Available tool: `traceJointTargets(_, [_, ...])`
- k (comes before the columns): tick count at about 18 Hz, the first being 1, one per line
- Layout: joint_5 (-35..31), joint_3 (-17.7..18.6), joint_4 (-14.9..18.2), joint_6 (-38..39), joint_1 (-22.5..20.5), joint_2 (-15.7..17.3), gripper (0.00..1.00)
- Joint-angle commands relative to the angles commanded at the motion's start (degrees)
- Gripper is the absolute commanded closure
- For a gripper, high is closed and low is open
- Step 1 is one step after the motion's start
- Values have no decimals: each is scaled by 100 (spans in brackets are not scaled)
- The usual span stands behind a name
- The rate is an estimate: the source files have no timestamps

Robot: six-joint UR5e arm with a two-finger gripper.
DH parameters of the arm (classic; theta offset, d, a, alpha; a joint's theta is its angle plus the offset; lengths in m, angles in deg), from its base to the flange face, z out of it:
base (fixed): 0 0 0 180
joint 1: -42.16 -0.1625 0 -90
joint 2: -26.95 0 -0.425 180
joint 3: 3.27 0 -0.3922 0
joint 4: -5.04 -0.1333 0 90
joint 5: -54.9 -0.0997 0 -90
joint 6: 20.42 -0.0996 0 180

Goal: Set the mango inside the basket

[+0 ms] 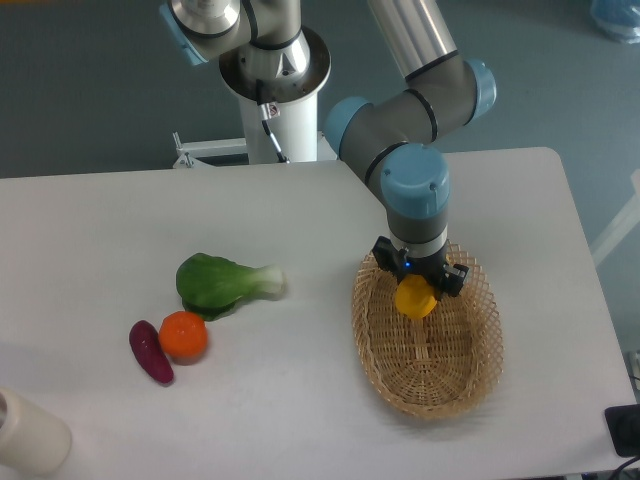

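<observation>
Hand (pixel 416 290) downward, fingers clamped

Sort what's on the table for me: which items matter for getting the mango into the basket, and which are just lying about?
Part of the job:
mango, held in the gripper over the basket
basket, wicker, right side of the table

Just lying about:
bok choy
orange, touching the eggplant
eggplant
white cylinder at the bottom left corner
</observation>
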Motion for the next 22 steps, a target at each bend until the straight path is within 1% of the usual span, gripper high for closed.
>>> traceJointTargets(1, [9, 0, 9, 0, 0, 0, 16])
traceJointTargets(2, [17, 0, 9, 26, 0, 0, 0])
traceJointTargets(3, [35, 0, 9, 148, 0, 9, 0])
traceJointTargets(4, [53, 17, -139, 463, 9, 0, 0])
traceJointTargets(6, [53, 44, -333, 536, 17, -17, 0])
traceJointTargets(10, [70, -26, -343, 571, -44, 53, 0])
traceJointTargets(13, [210, -88, -343, 466, -316, 167, 0])
traceJointTargets(16, [316, -167, -316, 256, -605, 193, 0])
traceJointTargets(18, [343, -176, -325, -68, -790, 193, 0])
traceJointTargets(20, [736, -246, -325, -447, -1080, 193, 0])
traceJointTargets(22, [1167, -281, -325, -483, -1335, 254, 0])
